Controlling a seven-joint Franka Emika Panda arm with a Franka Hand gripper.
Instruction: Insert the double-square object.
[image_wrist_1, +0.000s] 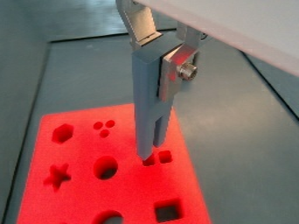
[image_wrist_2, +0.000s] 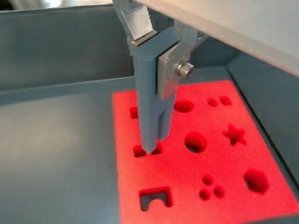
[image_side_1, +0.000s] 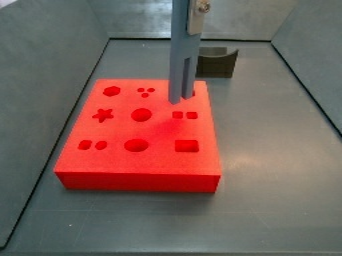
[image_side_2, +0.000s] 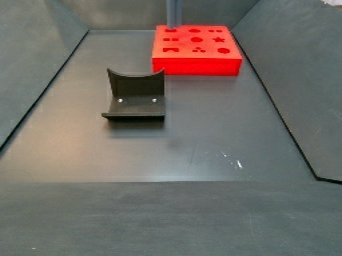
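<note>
Worktop (image_side_2: 160, 190): dark grey floor with raised grey walls; it fills the lower half of a side view and carries everything else.

Red block (image_side_1: 94, 172): a bright red slab with shaped cut-outs, lying flat on the worktop. It sits centre-left in a side view, and small at the top centre (image_side_2: 221, 62) of a side view. The cut-outs include a star, a hexagon, circles, a trio of small dots, single squares and an arch. In the wrist views it fills the lower part (image_wrist_1: 70, 188) and the lower right (image_wrist_2: 274, 188).

Fixture (image_side_2: 134, 98): dark L-shaped bracket on a base plate, standing left of centre on the worktop, well apart from the red block. In a side view it shows at the top centre (image_side_1: 222, 62), just behind the block's far edge.

Jaws (image_wrist_1: 151, 157): they come down from the upper centre of both wrist views (image_wrist_2: 149, 150), upright over the red block, closed on a tall grey-blue piece. The flat silver plates clamp the piece's upper part.

Double-square object (image_wrist_1: 149, 96): the long grey-blue piece held upright in the jaws. Its lower end is just above the pair of small square cut-outs, beside one small square hole. In a side view it is the vertical bar (image_side_1: 185, 60) ending at the block's right middle. It is not yet in the hole.
</note>
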